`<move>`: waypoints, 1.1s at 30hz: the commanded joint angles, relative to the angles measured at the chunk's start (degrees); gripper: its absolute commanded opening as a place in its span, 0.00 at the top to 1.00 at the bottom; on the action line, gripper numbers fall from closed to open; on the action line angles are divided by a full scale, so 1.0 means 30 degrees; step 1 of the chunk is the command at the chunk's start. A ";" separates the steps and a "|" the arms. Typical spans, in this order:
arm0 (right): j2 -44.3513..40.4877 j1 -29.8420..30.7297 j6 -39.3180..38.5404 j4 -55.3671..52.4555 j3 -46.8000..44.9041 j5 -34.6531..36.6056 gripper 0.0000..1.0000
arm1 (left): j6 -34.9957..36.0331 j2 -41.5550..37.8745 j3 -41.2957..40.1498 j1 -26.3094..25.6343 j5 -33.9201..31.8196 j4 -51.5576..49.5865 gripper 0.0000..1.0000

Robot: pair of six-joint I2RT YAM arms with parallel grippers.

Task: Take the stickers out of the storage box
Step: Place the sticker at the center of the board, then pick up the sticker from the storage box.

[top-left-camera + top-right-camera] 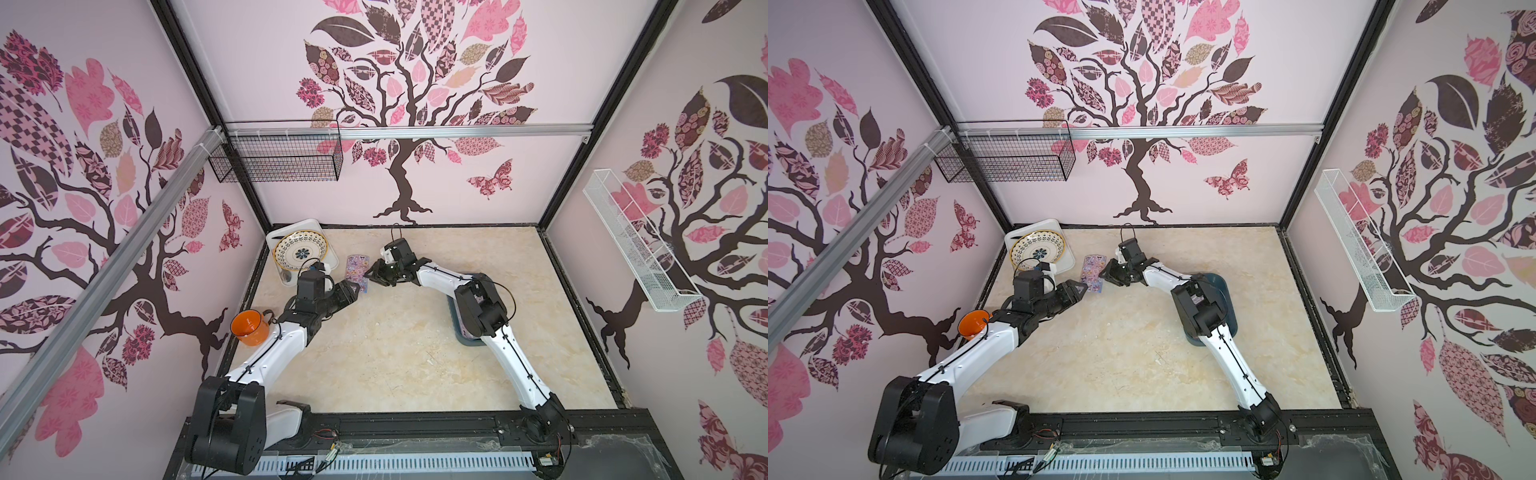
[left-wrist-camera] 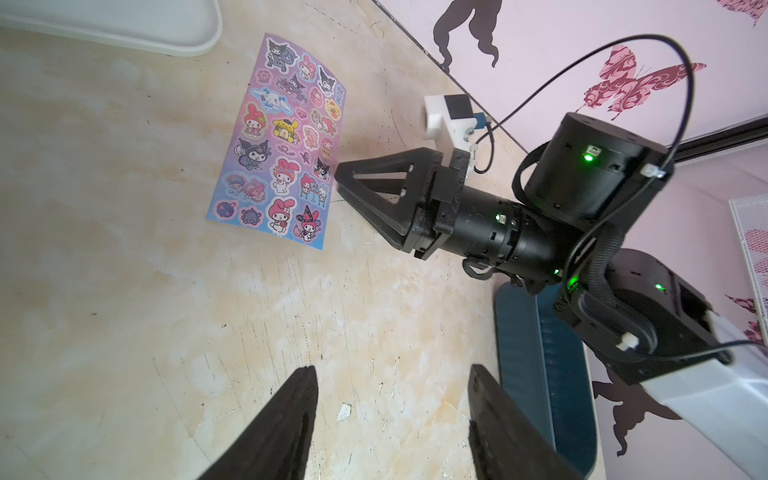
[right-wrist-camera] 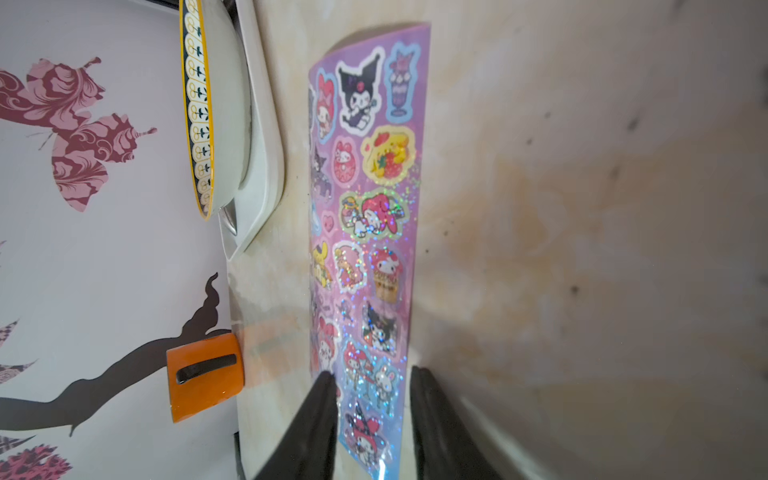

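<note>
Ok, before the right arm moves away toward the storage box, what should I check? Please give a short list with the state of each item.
1. The sticker sheet is out of the storage box: ok, it lies on the table.
2. The right gripper does not pinch the sheet: ok, its jaws stand apart, with the sheet's end between them.
3. The sheet is off the white tray: ok, it lies beside it.
4. The left gripper is empty: ok, open, nothing between its fingers.
5. What is left inside the box: cannot tell, the right arm covers most of it.
</note>
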 commanded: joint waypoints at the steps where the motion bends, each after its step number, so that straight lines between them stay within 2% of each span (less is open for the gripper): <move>1: -0.1626 -0.0674 -0.1431 -0.1911 -0.1452 0.0945 0.58 | 0.0622 -0.0087 0.0541 0.0032 -0.0376 0.0102 0.37; 7: -0.5466 -0.1545 -0.3389 -0.2304 -0.4002 -0.0331 0.53 | 0.0835 0.0609 0.0792 0.0041 -0.0281 0.0782 0.37; 14: -1.1479 -0.2681 -0.7075 -0.4840 -0.9090 0.1036 0.51 | 0.0983 0.1691 0.0645 0.0037 0.0689 0.3000 0.39; 20: -1.6062 -0.4323 -0.8274 -0.6081 -1.3568 0.1599 0.51 | 0.0987 0.2731 0.0794 0.0031 0.1175 0.4307 0.43; 29: -2.0293 -0.5873 -0.9857 -0.9509 -1.7418 0.6987 0.49 | 0.1028 0.3319 0.0852 0.0033 0.1285 0.4889 0.51; 33: -2.2505 -0.5982 -0.9625 -0.8311 -2.0235 1.0737 0.31 | 0.1266 0.3577 0.0734 0.0034 0.1589 0.4982 0.50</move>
